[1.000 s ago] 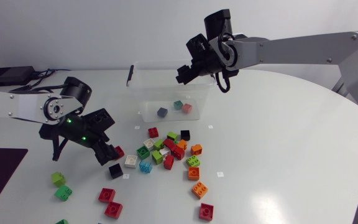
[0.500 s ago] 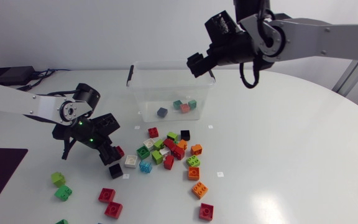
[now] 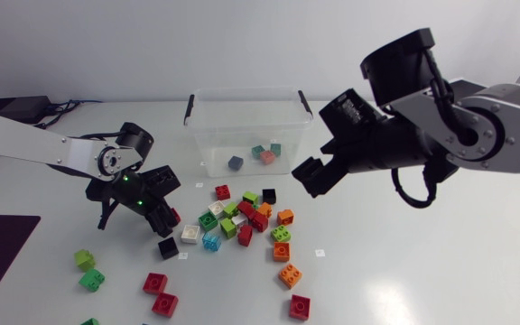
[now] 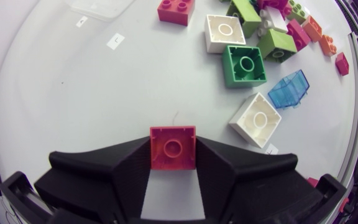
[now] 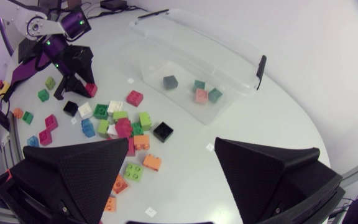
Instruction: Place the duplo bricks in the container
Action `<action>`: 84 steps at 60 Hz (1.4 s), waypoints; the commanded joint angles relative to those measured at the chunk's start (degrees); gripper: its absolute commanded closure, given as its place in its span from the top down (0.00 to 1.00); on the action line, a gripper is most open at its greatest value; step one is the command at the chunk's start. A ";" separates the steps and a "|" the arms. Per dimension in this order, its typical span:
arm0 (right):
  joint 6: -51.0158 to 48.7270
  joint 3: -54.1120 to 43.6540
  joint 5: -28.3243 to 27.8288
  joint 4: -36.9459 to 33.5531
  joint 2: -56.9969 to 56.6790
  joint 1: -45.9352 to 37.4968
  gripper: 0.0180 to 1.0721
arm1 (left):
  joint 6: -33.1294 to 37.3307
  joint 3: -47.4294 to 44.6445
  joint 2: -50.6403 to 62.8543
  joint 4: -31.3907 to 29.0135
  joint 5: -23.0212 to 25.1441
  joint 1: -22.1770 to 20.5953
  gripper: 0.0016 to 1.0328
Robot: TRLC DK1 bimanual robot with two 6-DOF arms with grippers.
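The left gripper (image 3: 162,217) is clamped on a red brick (image 4: 173,148), one finger (image 4: 126,168) flat against each side wall and the hollow underside facing the wrist camera. The brick sits low at the left fringe of the pile (image 3: 246,217) in the middle of the bench (image 3: 404,262); I cannot tell whether it is clear of the surface. The container (image 3: 208,135) stands towards the far edge, behind the pile, with four bricks (image 3: 257,153) already on its floor.

A brick like this looks light, hard and stiff, unlikely to deform or break under the grip. Its walls are smooth and probably a little slippery, so the hold seems best as it is: square across two opposite flat sides, not on corners. A loose or skewed grip could let it twist out on the carry.

The left arm comes in from the left edge, its wrist pitched steeply down so the fingers point at the bench. The right arm enters from the right edge and is held high, its forearm across the right half. The right gripper (image 5: 171,144) has its fingers well apart and holds nothing; it faces down and inward over the pile, just right of the container
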 commanded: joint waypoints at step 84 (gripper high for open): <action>14.25 9.74 7.74 -1.77 34.67 5.41 0.75 | -10.84 7.58 -23.85 0.13 7.68 0.40 0.18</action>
